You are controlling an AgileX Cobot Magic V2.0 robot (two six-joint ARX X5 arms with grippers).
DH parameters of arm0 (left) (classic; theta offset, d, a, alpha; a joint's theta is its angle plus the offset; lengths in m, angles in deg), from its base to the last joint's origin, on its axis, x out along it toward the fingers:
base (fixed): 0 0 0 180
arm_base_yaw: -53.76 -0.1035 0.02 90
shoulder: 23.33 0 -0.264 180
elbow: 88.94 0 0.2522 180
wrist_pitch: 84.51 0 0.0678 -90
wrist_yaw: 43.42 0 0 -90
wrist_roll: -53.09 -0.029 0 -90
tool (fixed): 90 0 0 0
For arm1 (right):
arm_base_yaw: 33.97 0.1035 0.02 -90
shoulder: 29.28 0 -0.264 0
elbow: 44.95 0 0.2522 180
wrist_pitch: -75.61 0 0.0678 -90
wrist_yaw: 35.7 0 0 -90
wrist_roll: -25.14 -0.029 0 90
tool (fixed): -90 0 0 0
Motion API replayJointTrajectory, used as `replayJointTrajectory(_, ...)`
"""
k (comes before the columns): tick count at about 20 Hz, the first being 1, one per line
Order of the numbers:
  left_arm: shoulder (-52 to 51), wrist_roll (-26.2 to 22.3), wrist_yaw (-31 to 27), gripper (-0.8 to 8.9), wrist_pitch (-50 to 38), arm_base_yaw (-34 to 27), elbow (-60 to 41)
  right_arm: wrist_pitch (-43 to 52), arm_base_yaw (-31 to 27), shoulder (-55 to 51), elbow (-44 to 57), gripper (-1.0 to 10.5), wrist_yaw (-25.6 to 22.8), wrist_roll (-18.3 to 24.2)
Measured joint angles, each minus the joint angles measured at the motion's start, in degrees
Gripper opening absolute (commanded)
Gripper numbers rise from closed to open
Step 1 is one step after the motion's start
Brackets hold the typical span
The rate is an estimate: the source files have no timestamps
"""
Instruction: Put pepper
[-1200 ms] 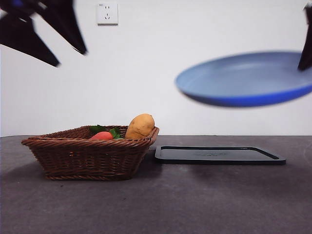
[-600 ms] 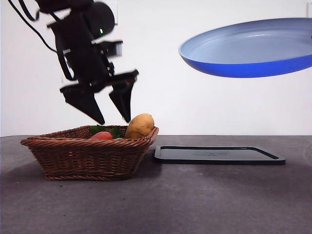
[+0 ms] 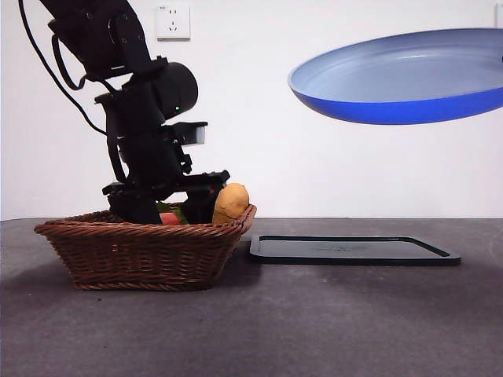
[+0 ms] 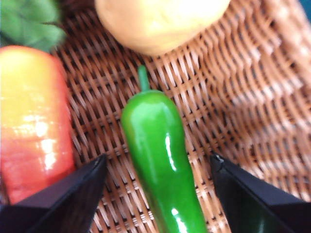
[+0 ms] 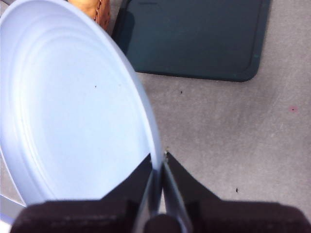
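Now left claw (image 4: 155, 170) astride pepper (image 4: 160, 160), basket (image 4: 233, 97)

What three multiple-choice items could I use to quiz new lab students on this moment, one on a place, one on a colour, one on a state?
1. Where does the pepper lie?
A. On the black tray
B. In the wicker basket
C. On the blue plate

2. What colour is the plate held in the air?
A. Blue
B. Red
C. Yellow

3. How does the left end effector stand?
A. Shut on the potato
B. Open, a jaw on each side of the pepper
C. Shut on the tray

Answers:
1 B: the left wrist view shows wicker weave under the pepper, between the potato and the red-orange vegetable.
2 A: its rim and underside are blue in the front view.
3 B: both jaws stand apart from the pepper, not touching it.
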Motion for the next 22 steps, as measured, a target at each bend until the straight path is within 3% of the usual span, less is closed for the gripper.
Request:
replayJointTrajectory(9,0.0,1.3,0.4,1.24,-0.7,0.5,0.0,0.7,0.0,0.0,0.0,0.1,0.0,0.0)
replayJointTrajectory(14,-0.6,1.5,0.4,1.24,0.0,0.5,0.0,0.9,0.0,0.0,0.0,0.1,0.0,0.0)
replayJointTrajectory(19,-8.6,1.5,0.6,1.24,2.9,0.5,0.0,1.0,0.0,0.9,0.0,0.1,0.1,0.0)
replayJointTrajectory(22,-14.4,1.5,4.4,1.24,4.7,0.5,0.0,1.1,0.0,4.2,0.0,0.1,0.2,-0.1)
